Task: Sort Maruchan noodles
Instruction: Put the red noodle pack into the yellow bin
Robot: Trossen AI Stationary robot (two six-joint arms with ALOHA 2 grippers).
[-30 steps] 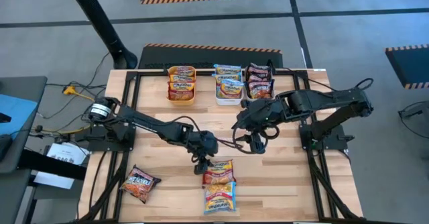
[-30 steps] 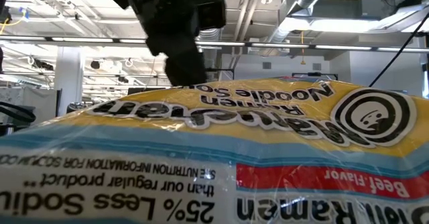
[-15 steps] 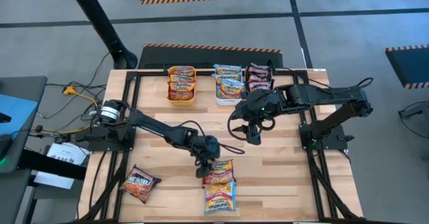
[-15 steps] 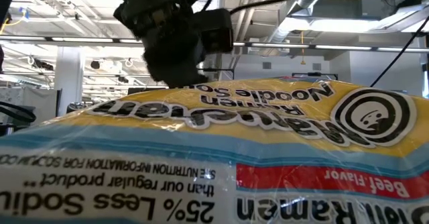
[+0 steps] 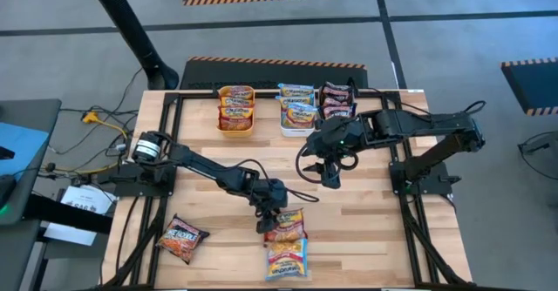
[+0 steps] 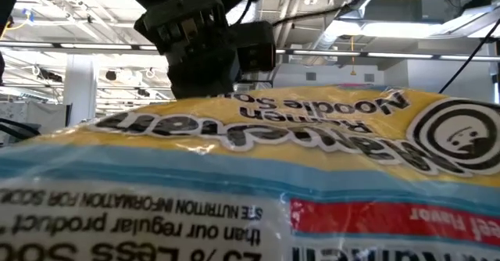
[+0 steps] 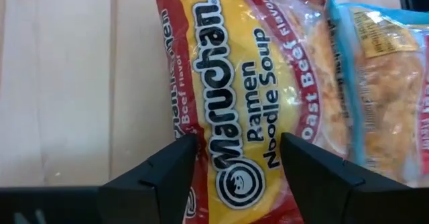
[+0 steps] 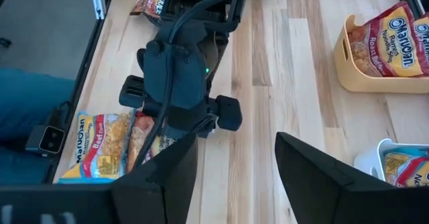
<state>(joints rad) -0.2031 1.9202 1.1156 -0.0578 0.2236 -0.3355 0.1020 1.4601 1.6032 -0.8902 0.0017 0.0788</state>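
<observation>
Loose packet (image 5: pixel 182 239) lies alone near the front left corner of the table (image 5: pixel 366 239), well apart from the rest.

Left gripper (image 5: pixel 271 216) is reached out low over the front middle, fingers spread apart, empty, straddling the near edge of the red-yellow roast beef packet (image 7: pixel 231 96). That packet lies flat, touching the blue-edged beef packet (image 5: pixel 286 258) just in front of it; the low view is filled by the blue-edged one.

Handling, as judged: packets are light, the crinkly film slick, the noodle block inside stiff but brittle. A hard pinch could crack it; a shallow pinch on film alone could slip. Best hold looks to be across a short edge, fingers bracketing the block, as the wrist view now frames it.

Three bins at the back hold sorted packets: orange bin (image 5: pixel 235 121), white bin (image 5: pixel 297 117), and a third (image 5: pixel 337 104) with maroon wrappers.

Right gripper (image 5: pixel 332 176) hangs over mid-table in front of the bins, fingers apart, nothing between them, arm folded back toward its base on the right.
</observation>
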